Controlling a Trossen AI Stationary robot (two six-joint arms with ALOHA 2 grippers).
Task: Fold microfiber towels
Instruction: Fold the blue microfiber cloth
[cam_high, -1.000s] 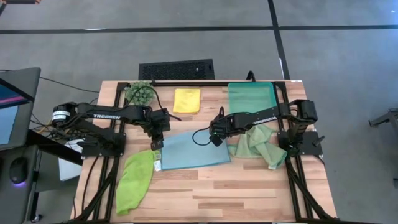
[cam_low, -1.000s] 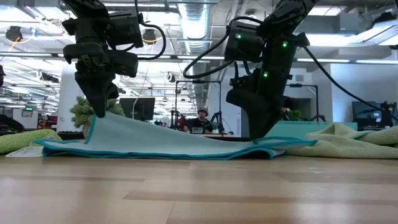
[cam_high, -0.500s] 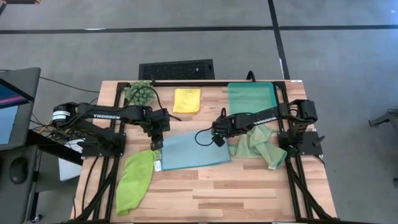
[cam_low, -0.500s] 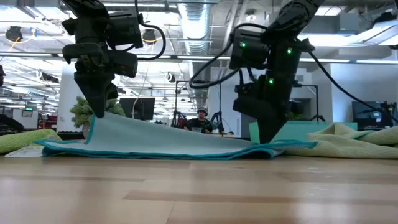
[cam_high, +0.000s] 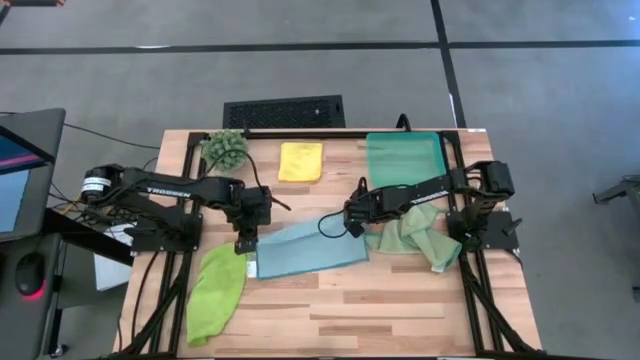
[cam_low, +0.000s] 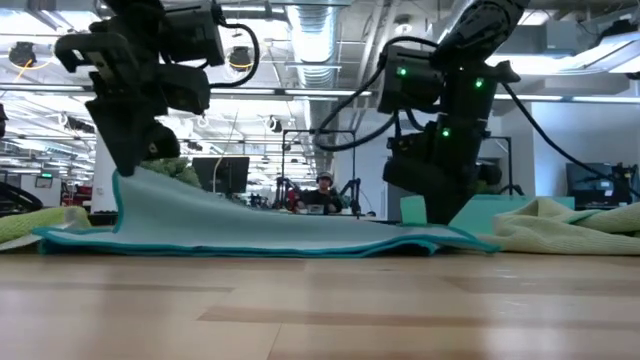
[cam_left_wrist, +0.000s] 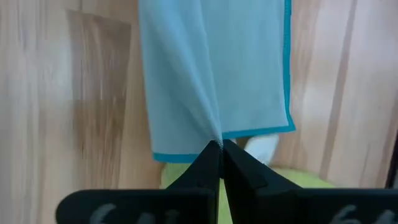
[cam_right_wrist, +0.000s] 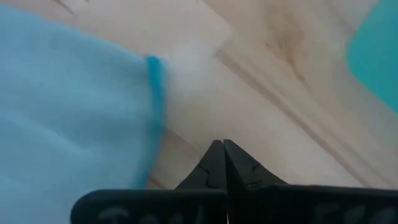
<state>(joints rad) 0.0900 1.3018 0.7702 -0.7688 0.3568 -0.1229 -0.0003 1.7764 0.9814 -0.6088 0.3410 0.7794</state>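
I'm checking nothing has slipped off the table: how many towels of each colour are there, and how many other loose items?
Yellow towel: 1
Light blue towel: 1
Lime green towel: 1
Pale sage green towel: 1
Teal tray: 1
Spiky green plant: 1
Total: 6

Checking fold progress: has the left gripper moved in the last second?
Yes. The left gripper, shut on the light blue towel, moved toward the table's near edge, away from the plant.
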